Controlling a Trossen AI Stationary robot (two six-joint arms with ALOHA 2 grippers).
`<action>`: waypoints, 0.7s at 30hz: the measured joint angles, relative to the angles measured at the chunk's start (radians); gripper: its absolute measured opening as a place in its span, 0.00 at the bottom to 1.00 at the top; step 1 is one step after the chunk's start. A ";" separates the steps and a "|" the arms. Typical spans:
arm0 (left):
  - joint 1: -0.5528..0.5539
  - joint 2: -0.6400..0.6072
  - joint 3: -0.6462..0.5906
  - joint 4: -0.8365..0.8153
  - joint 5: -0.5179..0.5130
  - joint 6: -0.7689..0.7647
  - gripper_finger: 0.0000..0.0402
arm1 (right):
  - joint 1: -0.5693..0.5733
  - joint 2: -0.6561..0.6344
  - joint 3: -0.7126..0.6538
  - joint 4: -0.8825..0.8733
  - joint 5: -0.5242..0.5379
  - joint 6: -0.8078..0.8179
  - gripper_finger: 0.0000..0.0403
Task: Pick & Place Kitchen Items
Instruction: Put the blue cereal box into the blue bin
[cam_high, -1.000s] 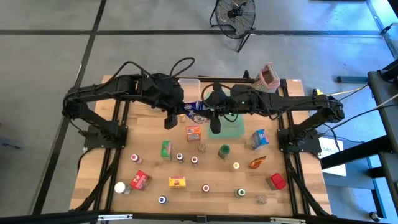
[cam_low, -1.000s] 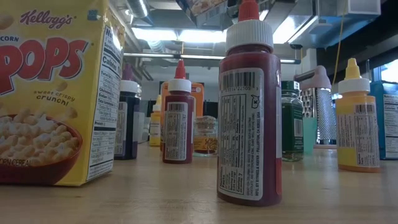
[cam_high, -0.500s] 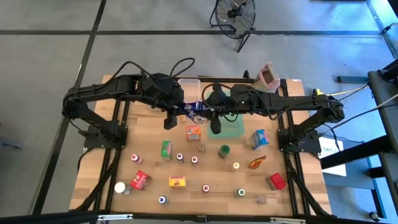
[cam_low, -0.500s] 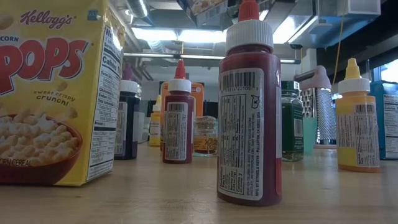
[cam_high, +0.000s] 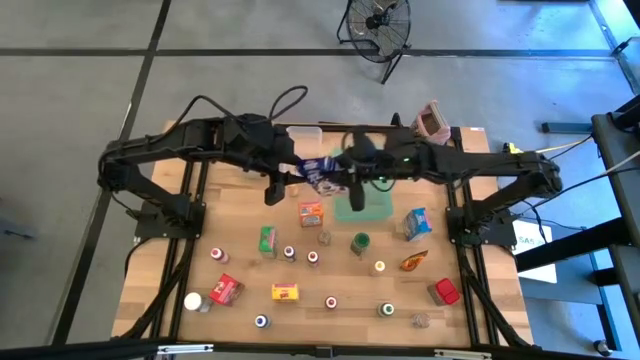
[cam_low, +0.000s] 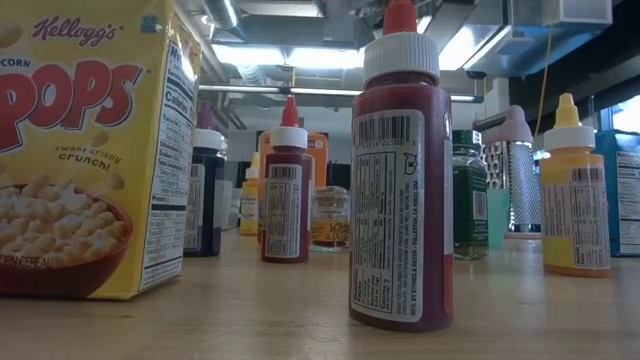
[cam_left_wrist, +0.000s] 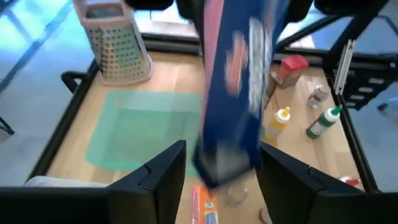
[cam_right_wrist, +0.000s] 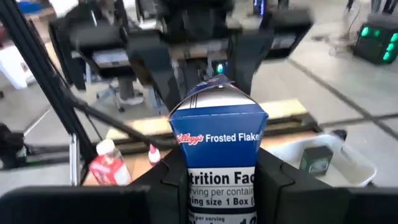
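Now the right gripper (cam_right_wrist: 219, 186) is clamped on a blue Frosted Flakes carton (cam_right_wrist: 219, 155), holding it above the table's far middle, beside the flat green tray (cam_high: 372, 207); the left gripper (cam_left_wrist: 217, 171) faces the carton with fingers (cam_left_wrist: 163, 168) parted on either side, not touching; the box grater (cam_high: 432, 122) stands behind the tray.

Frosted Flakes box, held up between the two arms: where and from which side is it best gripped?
Probably by the two flat side walls of the Frosted Flakes box, below its peaked top, coming in facing the Nutrition Facts panel. It is held tipped over and those walls are parallel, which is how the right claw grips it.
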 joint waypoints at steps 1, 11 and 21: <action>0.001 -0.004 0.000 -0.004 -0.009 0.000 0.46 | 0.000 -0.020 0.000 -0.026 0.012 0.005 0.27; 0.001 -0.054 0.000 -0.098 -0.080 0.042 0.46 | 0.004 -0.231 0.001 -0.281 0.293 0.073 0.27; 0.001 -0.086 0.000 -0.265 -0.153 -0.008 0.46 | -0.001 -0.245 -0.051 -0.446 0.448 0.133 0.27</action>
